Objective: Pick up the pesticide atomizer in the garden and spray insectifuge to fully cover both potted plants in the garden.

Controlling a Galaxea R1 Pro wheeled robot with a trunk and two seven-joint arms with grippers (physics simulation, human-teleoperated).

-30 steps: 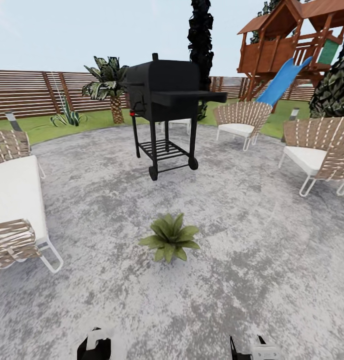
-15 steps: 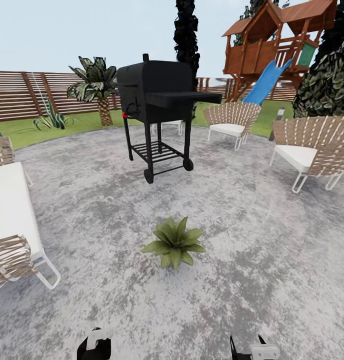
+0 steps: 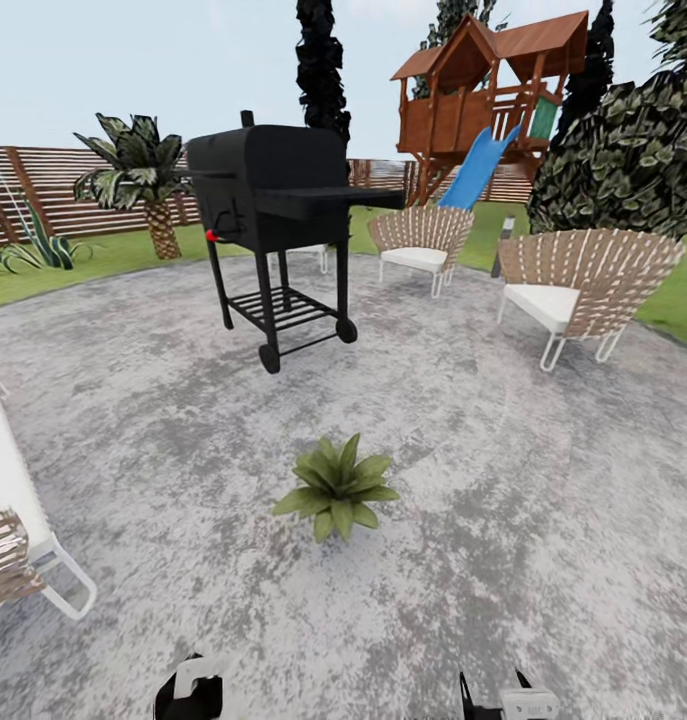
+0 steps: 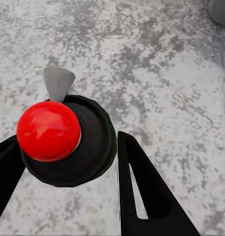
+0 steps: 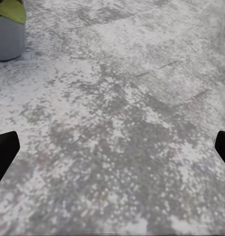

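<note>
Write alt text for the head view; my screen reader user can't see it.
A small potted plant sits alone on a round grey stone patio, straight ahead of the robot. Behind it stands a black barbecue grill, with woven chairs to the right, and a wooden playhouse with a blue slide beyond.

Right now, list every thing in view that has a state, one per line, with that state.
pesticide atomizer: held upright between the left gripper's fingers, seen from above, red top and pale nozzle showing.
left gripper: shut on the pesticide atomizer.
right gripper: open, nothing between its fingers.
potted plant: upright on the stone patio.
barbecue grill: lid closed, standing on its legs and wheels.
</note>
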